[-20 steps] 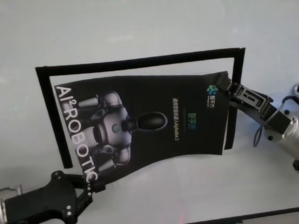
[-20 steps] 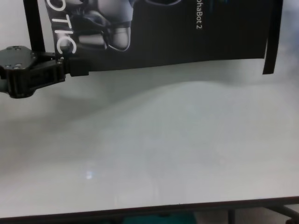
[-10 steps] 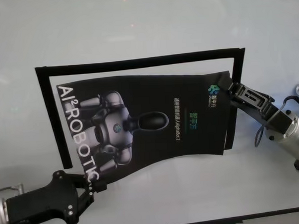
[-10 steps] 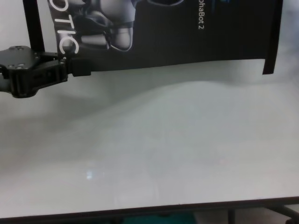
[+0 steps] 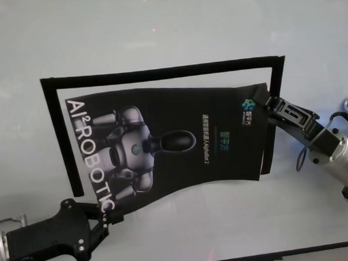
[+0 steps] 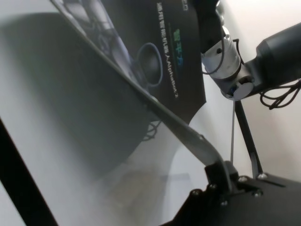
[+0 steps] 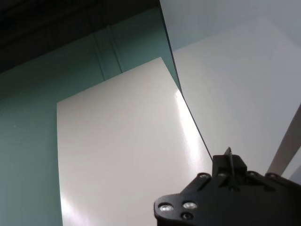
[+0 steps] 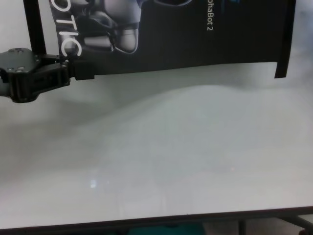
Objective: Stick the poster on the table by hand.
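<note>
Now the big pale table lies under the black poster, which hangs just above it. Left gripper pinches the poster's near left corner. Right gripper pinches its far right corner.

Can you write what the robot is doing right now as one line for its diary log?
step: holding poster over table | left claw: shut on near-left corner | right claw: shut on right edge | poster: sagging, not yet flat | black tape frame: on table

Bare table lies open around the poster; black frame strips border it.
</note>
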